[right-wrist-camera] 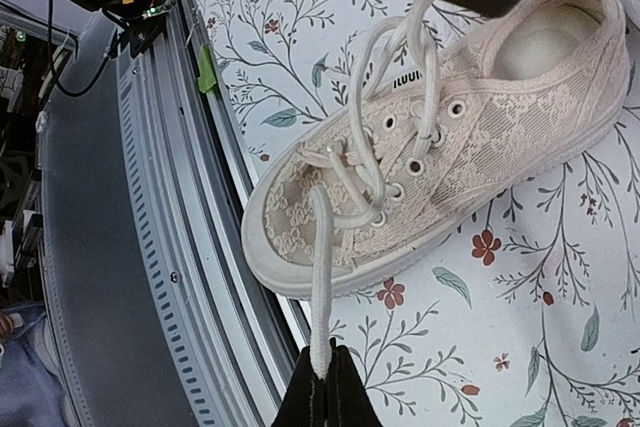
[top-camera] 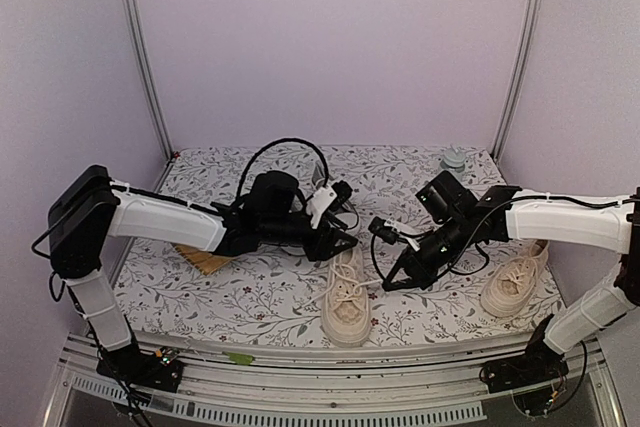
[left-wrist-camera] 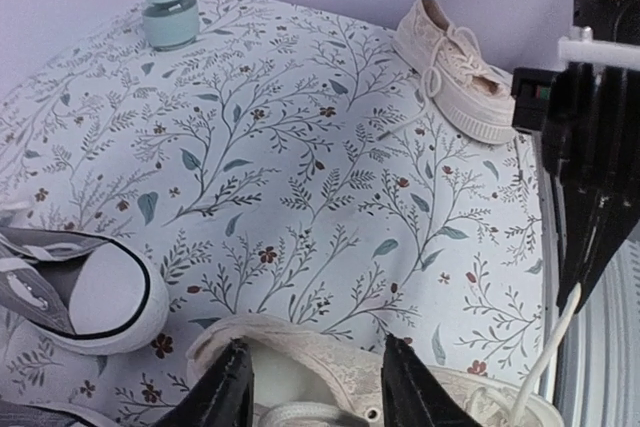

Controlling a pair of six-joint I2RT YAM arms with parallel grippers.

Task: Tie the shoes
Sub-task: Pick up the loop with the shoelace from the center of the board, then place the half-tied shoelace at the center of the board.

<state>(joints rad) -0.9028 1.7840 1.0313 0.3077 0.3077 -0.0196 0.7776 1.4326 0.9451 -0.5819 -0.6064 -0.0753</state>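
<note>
A cream lace-up shoe (top-camera: 347, 304) lies toe toward the near edge at centre; it also shows in the right wrist view (right-wrist-camera: 440, 162). My left gripper (top-camera: 343, 242) is open, its fingertips (left-wrist-camera: 232, 379) straddling this shoe's heel opening (left-wrist-camera: 300, 347). My right gripper (top-camera: 389, 284) is shut on the end of the shoe's white lace (right-wrist-camera: 321, 277), stretched taut out to the right from the eyelets. The second cream shoe (top-camera: 515, 287) lies at the right. A grey shoe's white toe cap (left-wrist-camera: 95, 297) shows left of the left gripper; the other grey shoe is barely visible.
A teal jar (top-camera: 455, 159) stands at the back right. A wooden piece (top-camera: 205, 259) lies under the left arm. The metal rail (right-wrist-camera: 150, 247) runs along the near table edge, with green tape (right-wrist-camera: 207, 72) on it.
</note>
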